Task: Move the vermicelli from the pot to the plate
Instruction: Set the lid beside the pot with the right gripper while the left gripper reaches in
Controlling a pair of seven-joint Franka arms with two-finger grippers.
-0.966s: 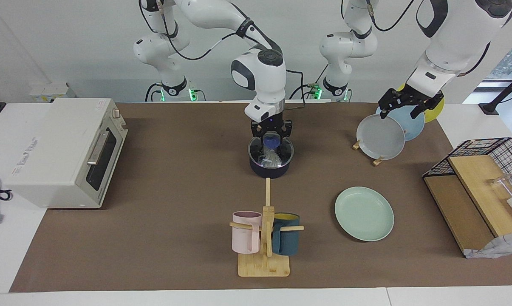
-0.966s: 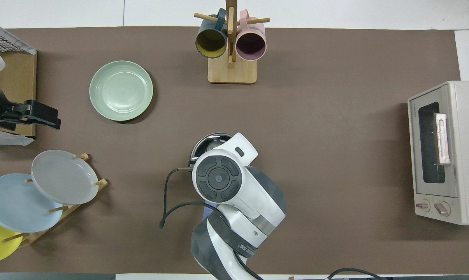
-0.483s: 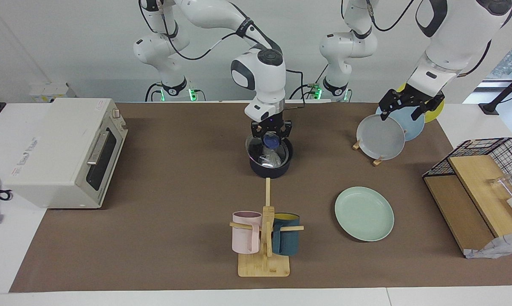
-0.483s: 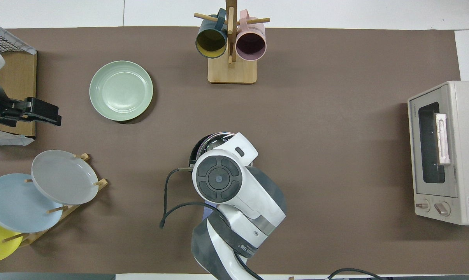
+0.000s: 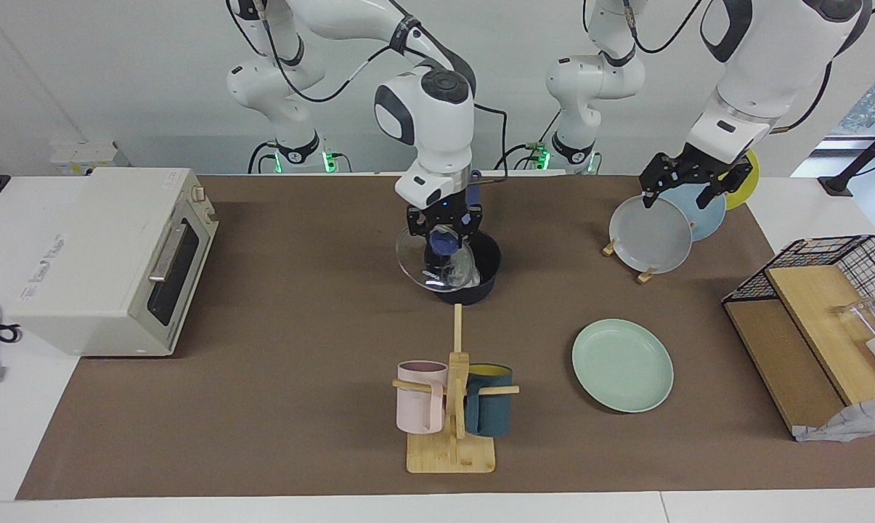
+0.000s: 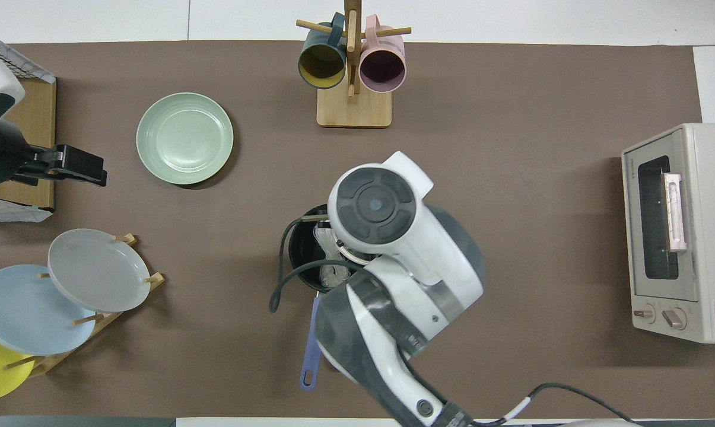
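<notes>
The dark navy pot (image 5: 482, 288) stands mid-table, its blue handle (image 6: 310, 350) pointing toward the robots. The translucent white vermicelli (image 6: 327, 243) lies inside the pot (image 6: 301, 249). My right gripper (image 5: 443, 231) is shut on the blue knob of the glass lid (image 5: 417, 263). It holds the lid tilted, just above the pot's rim and off toward the right arm's end. The mint-green plate (image 5: 622, 365) (image 6: 184, 137) lies farther from the robots, toward the left arm's end. My left gripper (image 5: 688, 187) hangs open high between the plate rack and the mint-green plate, holding nothing.
A toaster oven (image 5: 110, 254) stands at the right arm's end. A wooden mug rack (image 5: 452, 407) with a pink and a teal mug is farther out than the pot. The plate rack (image 5: 651, 236) holds grey, light blue and yellow plates. A wire basket (image 5: 829, 290) stands at the left arm's end.
My right gripper closed on the knob, lifted the lid off the pot and carried it toward the right arm's end, uncovering the vermicelli. The left gripper drifted slightly.
</notes>
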